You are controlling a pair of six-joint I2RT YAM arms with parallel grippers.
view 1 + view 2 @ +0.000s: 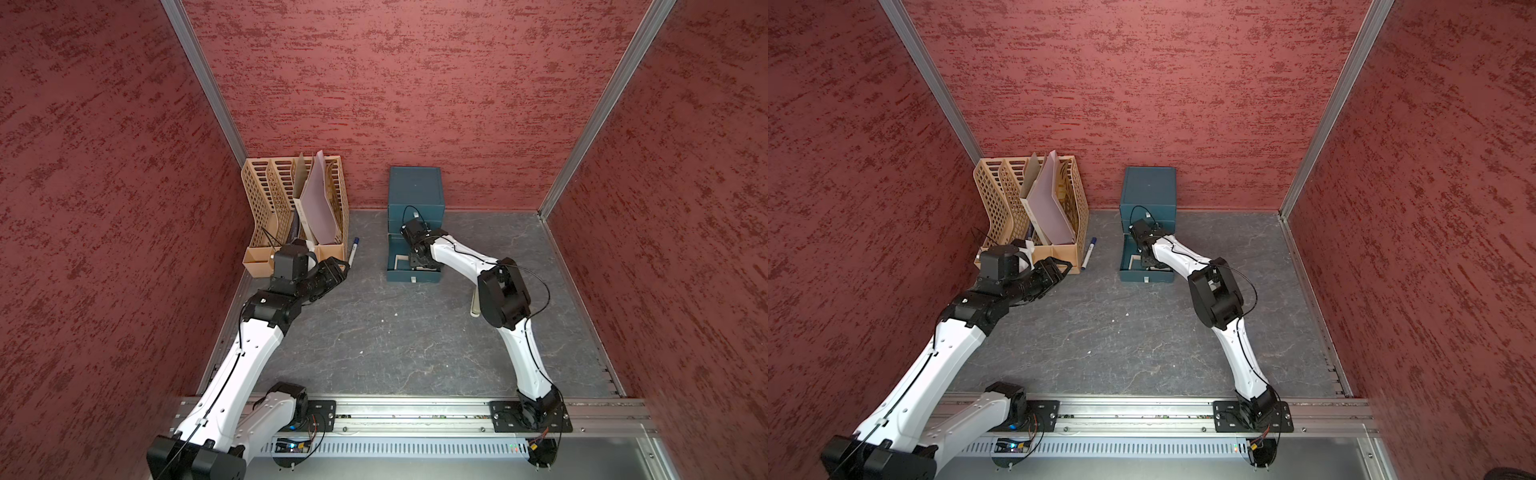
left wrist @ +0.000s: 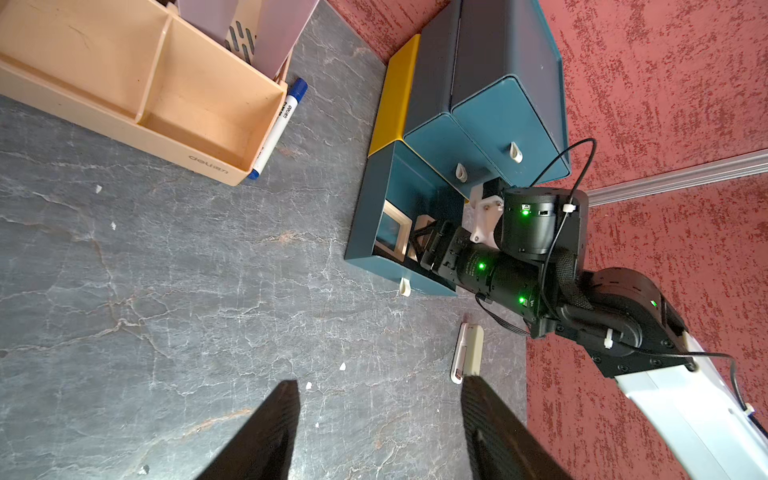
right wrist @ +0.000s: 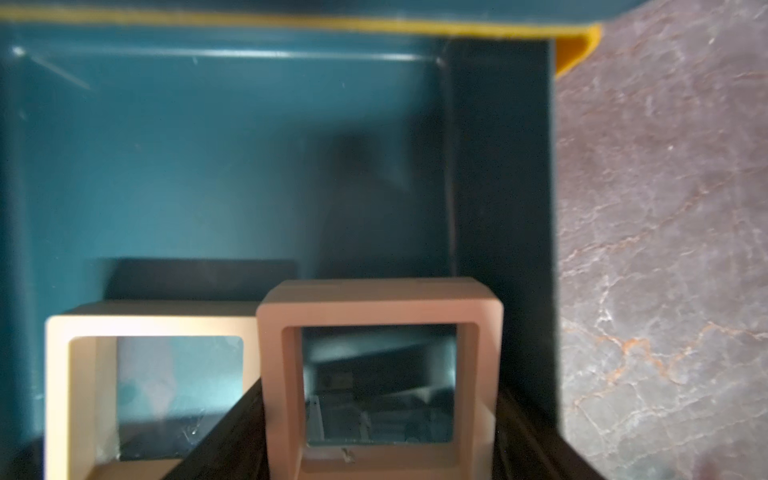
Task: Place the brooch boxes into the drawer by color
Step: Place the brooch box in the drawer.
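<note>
The drawer chest is dark teal and stands against the back wall, with its bottom drawer pulled out. My right gripper reaches down into that open drawer, shut on a pinkish-beige brooch box held by two opposite sides. A second, paler beige brooch box lies on the drawer floor right beside it. Over by the file rack's front, my left gripper hangs open and empty above the table.
A tan slotted file rack with folders fills the back left corner. A white marker pen with a blue cap lies beside it. A slim beige bar lies right of the drawer. Red walls enclose three sides.
</note>
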